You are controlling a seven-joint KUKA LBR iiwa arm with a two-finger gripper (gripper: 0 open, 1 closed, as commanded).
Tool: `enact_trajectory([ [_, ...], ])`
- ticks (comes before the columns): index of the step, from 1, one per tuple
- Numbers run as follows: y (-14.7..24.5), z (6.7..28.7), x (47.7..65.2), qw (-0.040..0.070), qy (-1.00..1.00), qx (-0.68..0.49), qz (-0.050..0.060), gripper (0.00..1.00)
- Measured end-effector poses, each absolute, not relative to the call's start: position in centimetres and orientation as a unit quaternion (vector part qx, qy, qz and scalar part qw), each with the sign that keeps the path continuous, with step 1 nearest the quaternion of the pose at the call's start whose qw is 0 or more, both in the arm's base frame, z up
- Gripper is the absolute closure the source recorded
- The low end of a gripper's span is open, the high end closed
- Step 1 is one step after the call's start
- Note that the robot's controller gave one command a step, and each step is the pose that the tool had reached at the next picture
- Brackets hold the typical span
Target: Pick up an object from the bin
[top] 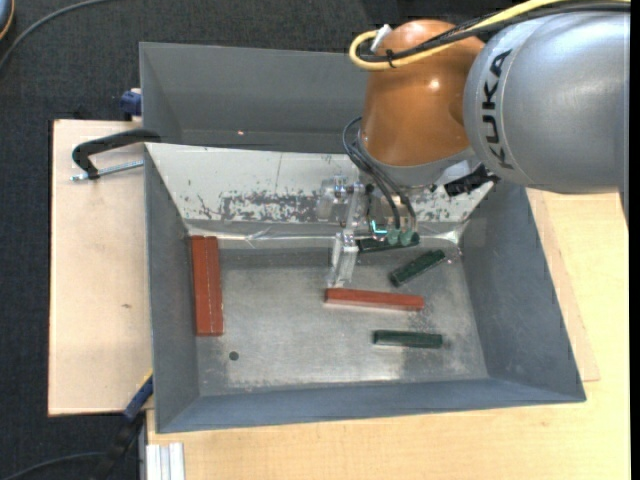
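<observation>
1. The end effector (344, 266) hangs low inside the bin (170, 348), near the middle of the floor and a little toward the back wall. Its pale metal tip points down. From this angle, I cannot tell how far open it is or whether it has hold of anything.
2. Just below that tip lies a thin red strip (375, 299), flat on the bin floor and running left to right. The tip stands above the strip's left end; whether the two touch cannot be told.
3. To the right of the end effector, a short dark green bar (417, 266) lies tilted, its right end higher in the view. It sits just above the red strip's right end.
4. A second dark green bar (407, 339) lies level, nearer the front wall and below the red strip, apart from it.
5. Well apart on the left side of the floor, a thicker red block (207, 286) lies lengthwise from back to front.
6. Above the end effector sits the wrist's rounded orange cover (415, 93). The silver arm (560, 98) reaches in from the right.
</observation>
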State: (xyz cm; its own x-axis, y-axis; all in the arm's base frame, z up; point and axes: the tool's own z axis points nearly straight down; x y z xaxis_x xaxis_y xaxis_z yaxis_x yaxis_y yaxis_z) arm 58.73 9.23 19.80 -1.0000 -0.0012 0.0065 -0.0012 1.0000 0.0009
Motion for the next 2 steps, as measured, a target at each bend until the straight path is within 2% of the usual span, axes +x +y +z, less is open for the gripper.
enact_trajectory([
  [1, -1.0, 8.1, 55.0, 0.004, -1.0, 0.012, 0.001, 0.0],
  [2, 4.8, 7.0, 54.4, 0.001, -0.999, 0.047, -0.002, 0.0],
])
